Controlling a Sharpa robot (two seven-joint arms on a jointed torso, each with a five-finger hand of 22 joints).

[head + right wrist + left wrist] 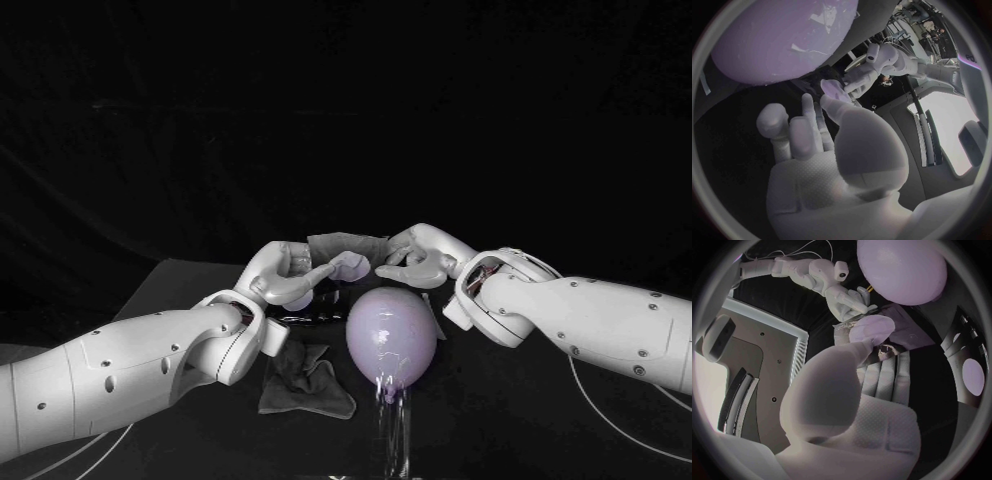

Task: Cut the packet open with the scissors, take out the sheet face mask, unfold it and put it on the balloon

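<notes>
A pale purple balloon [392, 335] [901, 270] [779, 40] stands upright on a clear stand [392, 430] at the table's middle. Just behind its top, a flat grey sheet [343, 244] [904, 327] is held up between both hands; I cannot tell whether it is the mask or the packet. My left hand [306, 277] [861, 390] pinches the sheet's left side with thumb and fingers. My right hand [418, 260] [842, 295] [817, 145] pinches its right side, close to the left hand [873, 65]. Both hands hover above the table, level with the balloon's top.
A crumpled grey piece [306, 380] lies on the black table [548, 420] left of the stand, under my left forearm. Something dark and shiny [306, 318] lies beneath my left wrist; what it is I cannot tell. My right forearm [591, 320] reaches in close to the balloon.
</notes>
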